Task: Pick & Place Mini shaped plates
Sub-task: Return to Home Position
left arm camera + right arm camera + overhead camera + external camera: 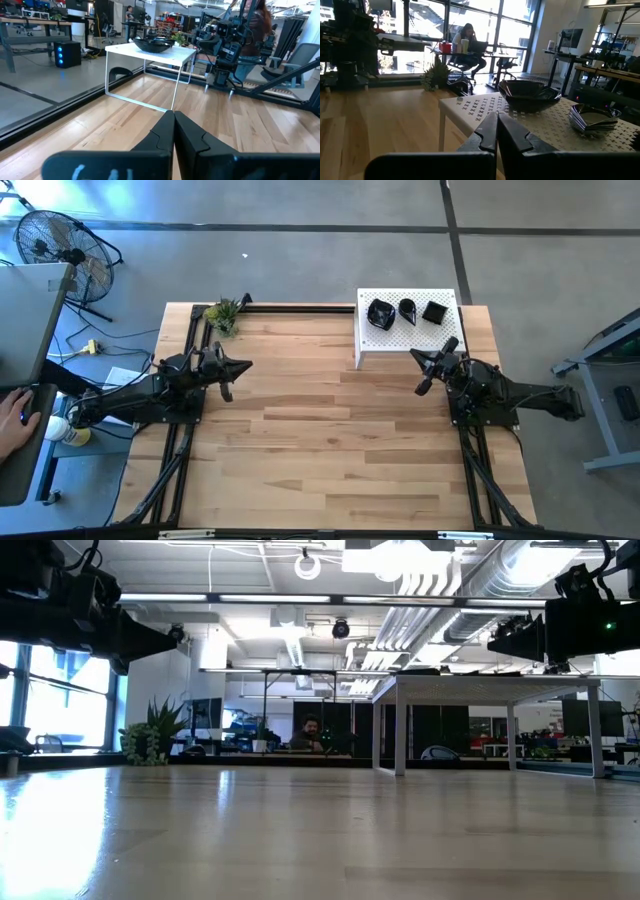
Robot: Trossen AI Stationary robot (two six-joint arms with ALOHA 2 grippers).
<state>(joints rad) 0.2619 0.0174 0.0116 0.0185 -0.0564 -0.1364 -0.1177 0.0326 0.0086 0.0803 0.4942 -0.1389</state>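
Left gripper (174, 116), mid-left in the high view, and right gripper (497, 116), mid-right: fingers fully closed, empty. Black mini plates (380, 314) sit in three groups on the white perforated platform (400, 340), upper right.

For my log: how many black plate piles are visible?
3 on the white perforated platform: glossy black rounded pile leftmost, drop-shaped pile middle, square pile rightmost; none seems hidden.

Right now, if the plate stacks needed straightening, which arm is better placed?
Right, probably: the right gripper, jaws shut, sits beside the white platform carrying the plate stacks; the left gripper waits across the table.
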